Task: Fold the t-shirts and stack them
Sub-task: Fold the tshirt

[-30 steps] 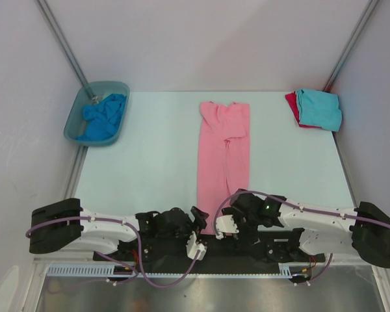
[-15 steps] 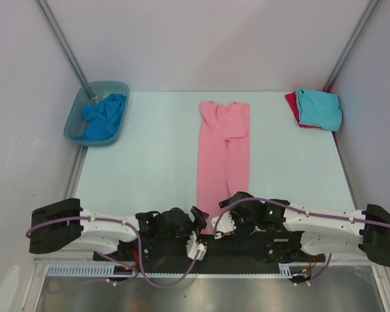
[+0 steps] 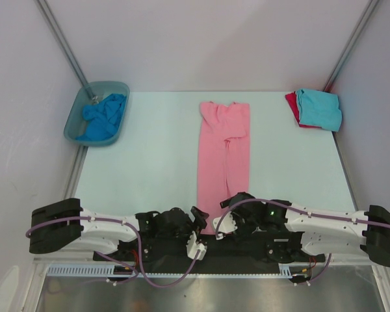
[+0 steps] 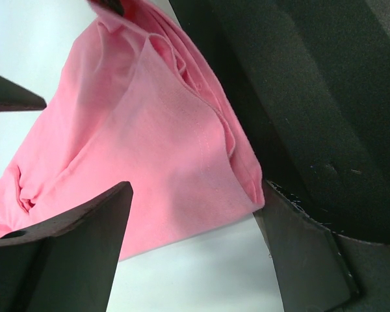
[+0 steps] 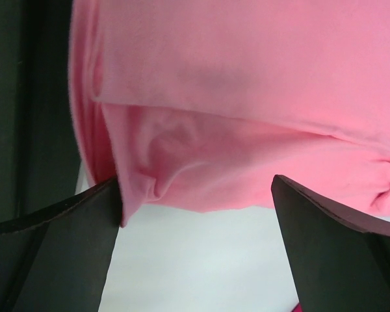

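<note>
I have the pink t-shirt laid out in the middle of the desk, folded lengthwise into a long narrow strip that runs from the far side down to the arm bases. Its near hem sits right at both wrists.

The left fingers are spread wide and grip nothing. In the left wrist view the near corner of the pink cloth lies in the gap between them, with several folded layers showing at its edge. Whether the tips touch the cloth I cannot tell.

The right fingers are spread fully apart and are also empty. In the right wrist view they straddle the hem of the same shirt, where a soft crease bulges between the 2 tips.

At the far right corner of the desk, the turquoise t-shirt lies folded on top of the red t-shirt, and only a strip of red shows at its left side.

At the far left, the blue t-shirt sits crumpled inside the plastic tub, well apart from both arms.
</note>
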Robot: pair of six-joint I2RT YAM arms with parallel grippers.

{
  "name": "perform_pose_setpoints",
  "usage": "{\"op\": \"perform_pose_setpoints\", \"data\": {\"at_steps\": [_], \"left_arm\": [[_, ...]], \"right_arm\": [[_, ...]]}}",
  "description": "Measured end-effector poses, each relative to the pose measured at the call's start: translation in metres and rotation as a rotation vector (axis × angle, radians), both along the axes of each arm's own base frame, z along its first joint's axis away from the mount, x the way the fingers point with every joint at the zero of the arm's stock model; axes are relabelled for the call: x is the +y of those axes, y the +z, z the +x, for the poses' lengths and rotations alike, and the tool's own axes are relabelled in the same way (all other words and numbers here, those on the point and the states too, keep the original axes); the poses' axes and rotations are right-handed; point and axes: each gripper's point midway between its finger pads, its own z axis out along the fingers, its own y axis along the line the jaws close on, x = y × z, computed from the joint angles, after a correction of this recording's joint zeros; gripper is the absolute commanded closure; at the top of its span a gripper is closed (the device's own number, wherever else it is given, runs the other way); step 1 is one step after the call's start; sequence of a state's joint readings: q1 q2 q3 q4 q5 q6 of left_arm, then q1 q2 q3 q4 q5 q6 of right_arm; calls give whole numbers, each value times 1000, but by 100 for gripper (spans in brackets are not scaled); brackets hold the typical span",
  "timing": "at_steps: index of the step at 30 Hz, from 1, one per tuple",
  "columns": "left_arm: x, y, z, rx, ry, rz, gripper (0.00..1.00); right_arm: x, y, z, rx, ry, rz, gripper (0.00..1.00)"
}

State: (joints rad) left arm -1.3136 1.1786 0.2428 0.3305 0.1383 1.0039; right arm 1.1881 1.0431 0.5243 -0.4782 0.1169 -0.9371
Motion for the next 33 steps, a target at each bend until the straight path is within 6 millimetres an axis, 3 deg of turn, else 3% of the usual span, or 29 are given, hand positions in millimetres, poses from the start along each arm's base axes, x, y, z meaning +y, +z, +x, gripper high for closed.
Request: {"op": "perform_pose_setpoints", "data": {"at_steps": [6,17,23,33], "left_arm": [[0,0,0,0,0,0,15],[-1,-2,0,2,-1,7,15],[-2,-1,0,3,-3,2,16],[-2,-1,0,3,-4,2,16]], "right_arm": [[-7,-1,-15,77,30,-45,0],[2,16,-34,190,62,-22,0],[-3,11,-41,229,62,-37,0],[-24,-13,-51,266,58,-102,0]]}}
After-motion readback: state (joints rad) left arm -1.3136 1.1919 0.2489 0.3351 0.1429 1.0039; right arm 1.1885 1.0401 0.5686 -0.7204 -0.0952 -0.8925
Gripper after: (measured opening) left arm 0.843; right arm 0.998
